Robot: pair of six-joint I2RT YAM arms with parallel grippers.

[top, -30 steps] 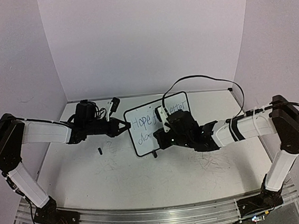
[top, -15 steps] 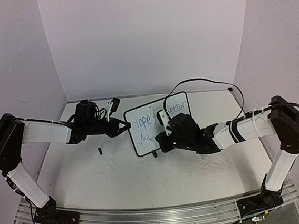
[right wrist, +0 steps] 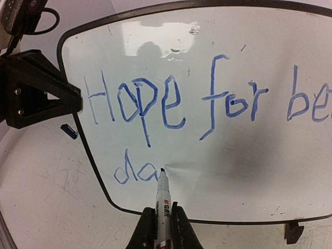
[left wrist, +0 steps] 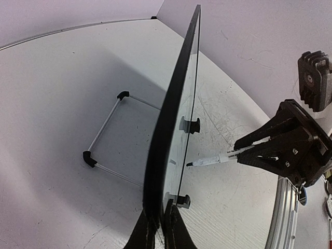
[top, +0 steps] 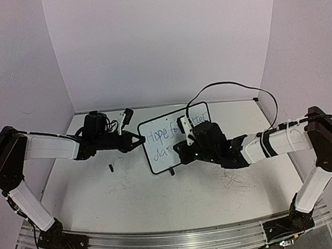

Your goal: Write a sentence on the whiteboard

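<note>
The whiteboard (top: pixel 159 156) stands tilted on the table at mid-back, and also shows in the right wrist view (right wrist: pixel 233 171). My left gripper (top: pixel 139 140) is shut on its left edge; the left wrist view shows the jaws (left wrist: pixel 160 228) pinching the black frame (left wrist: pixel 171 119). The sentence (right wrist: pixel 155 104) reads "Hope for be…" in blue, with "da" on the line below. The rest is cut off or hidden by my arm. My right gripper (right wrist: pixel 162 228) is shut on a white marker (right wrist: pixel 164 202), whose tip is just off the board, right of "da". The marker also shows in the left wrist view (left wrist: pixel 207 161).
A small blue marker cap (right wrist: pixel 68 131) lies on the table left of the board, also visible from above (top: pixel 109 166). A wire stand (left wrist: pixel 106 140) sits behind the board. The right arm's black cable (top: pixel 227 86) loops above the board. Walls close in the back and sides.
My right gripper has shifted a little to the right with the marker along the lower line. The left gripper and the board have not moved.
</note>
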